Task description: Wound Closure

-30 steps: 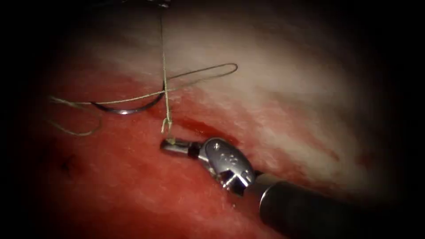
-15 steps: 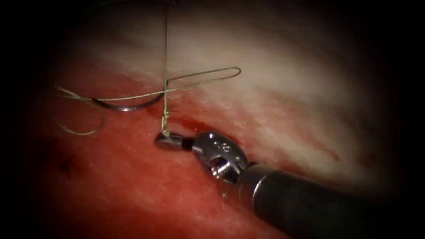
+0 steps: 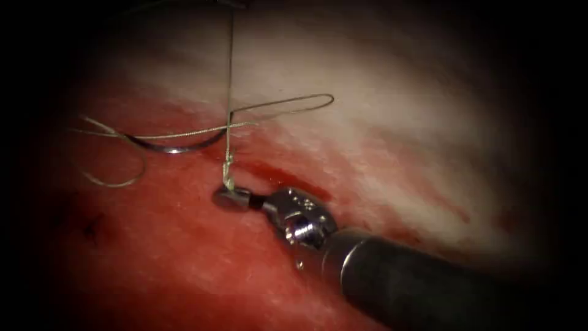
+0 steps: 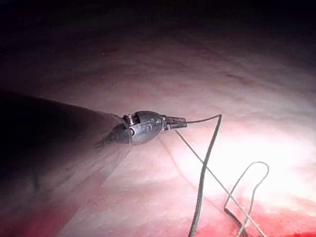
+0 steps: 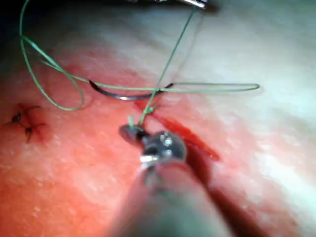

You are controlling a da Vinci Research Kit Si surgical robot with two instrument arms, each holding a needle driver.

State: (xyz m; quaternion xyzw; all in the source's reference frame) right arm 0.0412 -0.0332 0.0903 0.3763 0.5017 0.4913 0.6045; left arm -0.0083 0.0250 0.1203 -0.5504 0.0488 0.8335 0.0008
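My right tool (image 3: pixel 223 197) comes in from the lower right, its jaws shut on the short end of the thread (image 3: pixel 230 73) just under a small knot (image 3: pixel 228 176) at the cut's (image 3: pixel 278 176) left end. From the knot the thread runs straight up, taut. In the left wrist view my left tool (image 4: pixel 182 121) is shut on that long strand (image 4: pixel 203 168). The curved needle (image 3: pixel 174 148) lies loose on the tissue (image 3: pixel 380 122) left of the cut, held by neither tool. In the right wrist view the right tool (image 5: pixel 127 132) sits below the needle (image 5: pixel 129 95).
A long narrow loop of thread (image 3: pixel 309 101) lies across the pale tissue right of the knot, and more slack thread (image 3: pixel 116 178) curls at the far left. Red fluid (image 3: pixel 184 245) covers the lower tissue. Dark earlier stitches (image 5: pixel 24 123) mark the tissue left of the needle.
The right tool has shifted a little to the left and rolled its wrist. The small loop at the knot has drawn smaller. The needle has stayed in place.
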